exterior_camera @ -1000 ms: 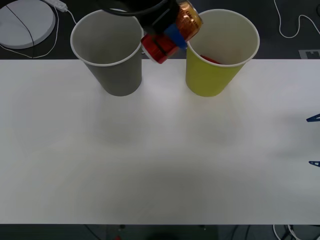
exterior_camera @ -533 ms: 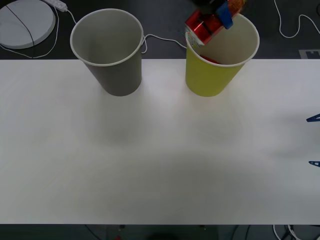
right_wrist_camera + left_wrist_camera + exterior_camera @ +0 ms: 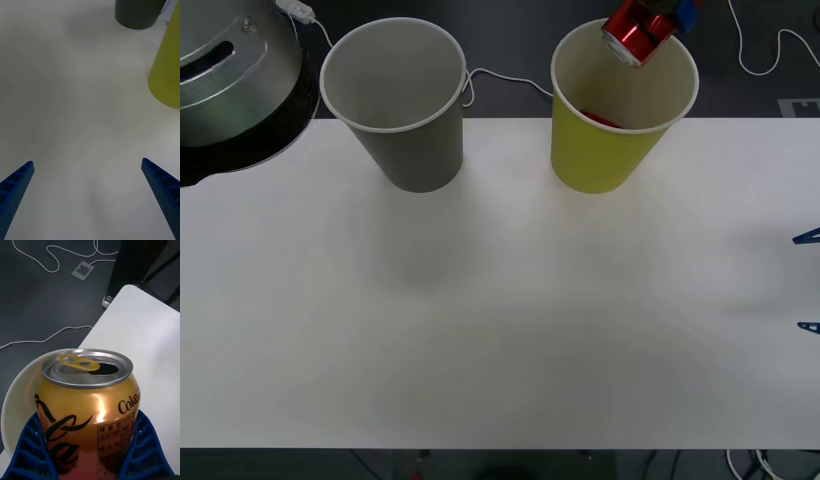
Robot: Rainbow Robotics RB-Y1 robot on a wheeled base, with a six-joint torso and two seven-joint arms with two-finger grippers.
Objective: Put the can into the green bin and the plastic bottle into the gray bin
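On the table (image 3: 500, 300): 2 bins, 1 can (image 3: 88, 408) in left gripper (image 3: 90, 450).

My left gripper (image 3: 90, 450) wraps its blue fingers (image 3: 32, 450) round the can (image 3: 88, 405), hiding its lower sides. Above the green bin (image 3: 595, 155) the picture's top edge cuts that gripper off, and I cannot identify the red thing (image 3: 600, 119) inside the bin. My right gripper's (image 3: 90, 195) fingers run off the frame.
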